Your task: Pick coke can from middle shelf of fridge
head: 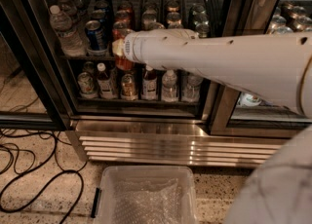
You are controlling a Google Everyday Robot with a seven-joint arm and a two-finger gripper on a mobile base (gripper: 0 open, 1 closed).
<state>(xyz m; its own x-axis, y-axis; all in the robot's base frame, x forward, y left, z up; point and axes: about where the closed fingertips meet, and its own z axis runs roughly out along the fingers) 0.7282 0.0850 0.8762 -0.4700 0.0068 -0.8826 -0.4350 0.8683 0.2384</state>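
1. Fridge (171, 144): a glass-door cooler with a black frame and a ribbed steel base grille. Three wire racks are seen inside, stocked with cans and bottles.

2. Table (80, 57): the middle wire rack of the fridge, on which the blue can and water bottle below are carried.

3. Coke can (120, 30): red. It is held by the end effector off the table, left of the table's middle and in front of its edge. Its lower part shows below the arm's tip.

4. Blue can (96, 35): it is set just left of the coke can, near the front edge of the table.

5. Water bottle (64, 31): clear, and kept at the left edge of the table.

6. Arm (219, 62): white, and extended from the right across the fridge front.

7. End effector (120, 47): it is held at the coke can, just over the table's front edge. The can is gripped, but how far the end effector is opened cannot be told.

8. Bottles (148, 82): they are lined up on the rack below the table.

9. Plastic bin (103, 179): clear, lined with bubble wrap, and set on the floor before the grille.

10. Cables (30, 181): black, and looped on the floor at the left.
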